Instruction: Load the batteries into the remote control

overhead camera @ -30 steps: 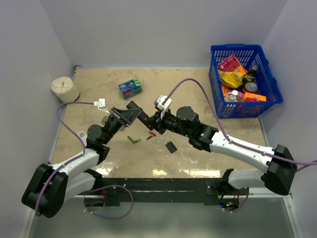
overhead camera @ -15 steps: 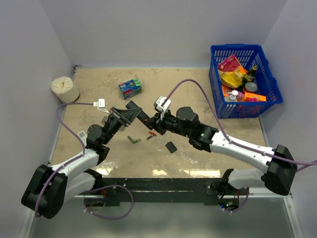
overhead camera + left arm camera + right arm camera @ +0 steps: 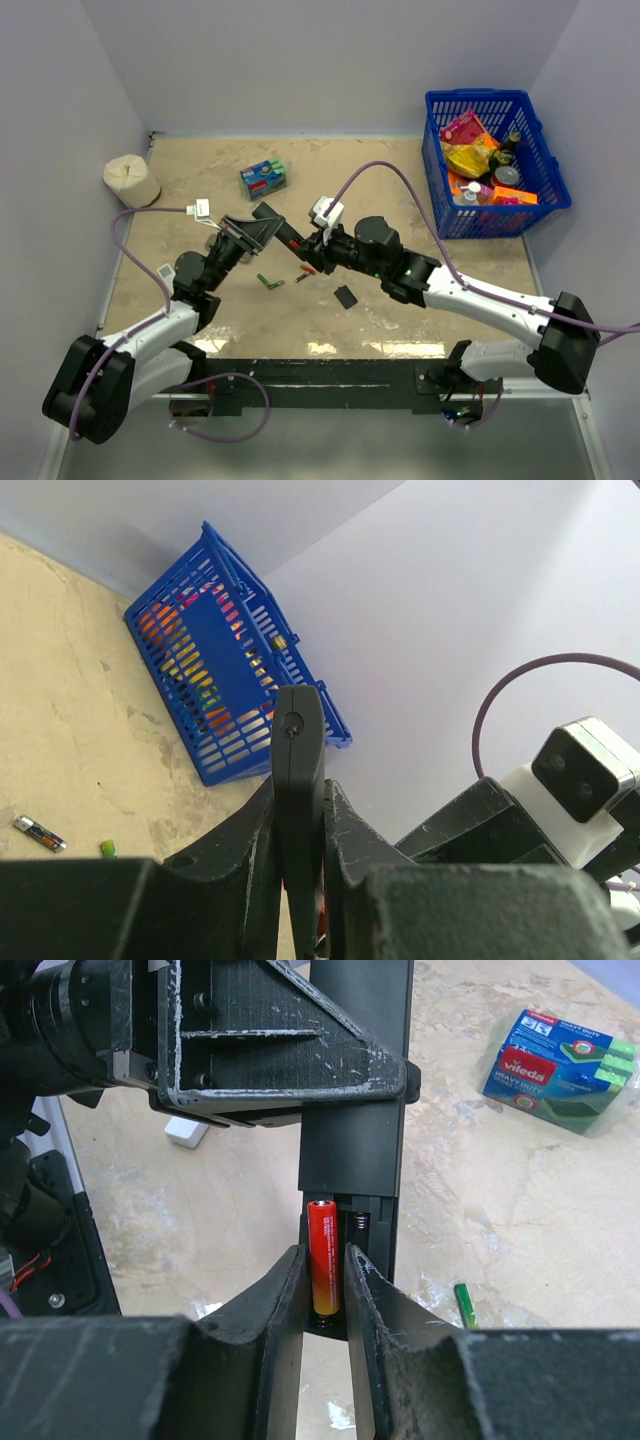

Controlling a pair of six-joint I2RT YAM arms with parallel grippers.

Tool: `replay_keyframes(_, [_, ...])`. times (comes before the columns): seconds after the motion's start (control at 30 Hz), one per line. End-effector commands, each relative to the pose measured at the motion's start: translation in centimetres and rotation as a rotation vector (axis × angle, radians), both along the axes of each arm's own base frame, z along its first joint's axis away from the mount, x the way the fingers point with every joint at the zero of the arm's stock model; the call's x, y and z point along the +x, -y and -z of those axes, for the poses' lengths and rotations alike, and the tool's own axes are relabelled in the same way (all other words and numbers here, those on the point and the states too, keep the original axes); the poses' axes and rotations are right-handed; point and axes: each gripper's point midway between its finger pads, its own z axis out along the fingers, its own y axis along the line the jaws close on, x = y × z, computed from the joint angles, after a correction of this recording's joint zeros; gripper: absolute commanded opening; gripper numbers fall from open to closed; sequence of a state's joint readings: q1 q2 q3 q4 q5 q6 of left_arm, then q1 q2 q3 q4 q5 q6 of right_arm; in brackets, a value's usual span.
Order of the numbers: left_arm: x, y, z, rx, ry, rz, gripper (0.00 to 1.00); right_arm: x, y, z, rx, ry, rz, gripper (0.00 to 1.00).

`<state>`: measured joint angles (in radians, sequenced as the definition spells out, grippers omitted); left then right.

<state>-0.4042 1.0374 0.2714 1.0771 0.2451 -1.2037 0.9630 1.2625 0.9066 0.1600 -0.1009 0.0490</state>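
left pincer (image 3: 298, 830): clamped shut on the remote control (image 3: 297, 750). It holds it up off the tabletop (image 3: 400, 170), my guess is so the open battery bay faces the other arm.

remote control: black bar, edge-on in the left wrist view. In the top view its free end runs toward 4 o'clock, right at the other pincer.

loose batteries: a green one (image 3: 266, 281) on the tabletop at about 6 o'clock from the remote, with a small one (image 3: 302, 278) just beside it. Probably spares waiting their turn.

orange-red battery (image 3: 322, 1225): lying lengthwise in the bay beside the spring, looks about seated.

right pincer (image 3: 325, 1260): comes in from 4 o'clock, fingers either side of that battery. It's letting go.

back cover (image 3: 346, 296): flat on the tabletop at 5 o'clock from the remote, apart from it, out of the way until loading is done.
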Motion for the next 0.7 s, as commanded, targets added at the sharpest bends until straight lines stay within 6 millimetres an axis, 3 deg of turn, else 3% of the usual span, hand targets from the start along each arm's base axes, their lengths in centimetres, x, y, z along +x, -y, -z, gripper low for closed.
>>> replay_keyframes(0.0, [-1.1, -0.7, -5.0, -0.095, 0.140, 0.000, 0.00, -0.3, 0.5, 0.3, -0.030, -0.007, 0.000, 0.27])
replay_keyframes(0.37, [-0.8, -0.7, -3.9, -0.089, 0.092, -0.007, 0.00, 0.1, 0.9, -1.1, -0.021, 0.009, 0.028, 0.36])
replay_keyframes(0.5, [-0.6, -0.6, -3.2, -0.078, 0.059, -0.007, 0.00, 0.3, 1.2, -2.0, -0.006, 0.017, 0.049, 0.46])
replay_keyframes(0.63, [-0.5, -0.5, -2.4, -0.062, 0.026, -0.005, 0.00, 0.0, 1.2, -4.3, 0.013, 0.037, 0.031, 0.55])
replay_keyframes(0.67, [-0.4, -0.5, -2.3, -0.059, 0.022, -0.005, 0.00, -0.1, 1.0, -5.7, 0.028, 0.054, 0.017, 0.57])
